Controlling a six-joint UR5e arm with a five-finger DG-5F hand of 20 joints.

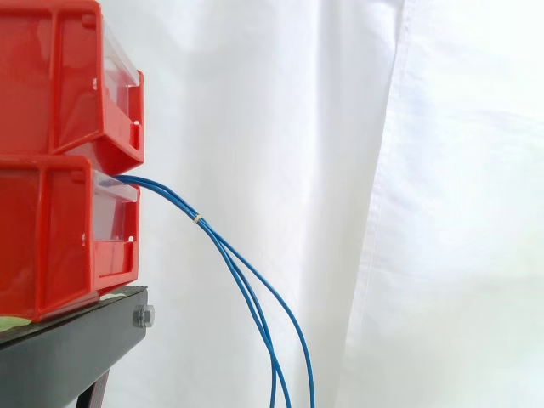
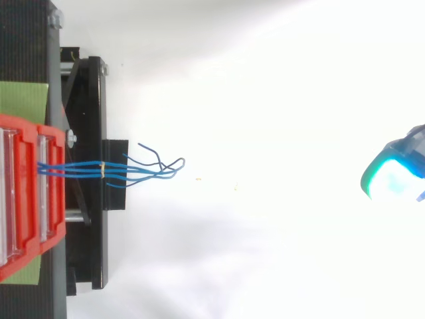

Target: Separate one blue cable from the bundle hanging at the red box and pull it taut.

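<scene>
cyan-glowing hand (image 2: pixel 396 174) at the top view's right edge, well apart from the work; open or closed, you cannot tell. blue cable bundle (image 2: pixel 83 168), tied, hangs from the lower red box (image 1: pixel 51 238). approach below the tie (image 1: pixel 197 219), where strands spread, and single out 1.

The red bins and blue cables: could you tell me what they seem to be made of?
Red bins: likely moulded plastic, glossy, with even colour and clear front panels. Blue cables: thin wire apparently in smooth plastic insulation; they hang in soft curves, held by a pale tie.
</scene>
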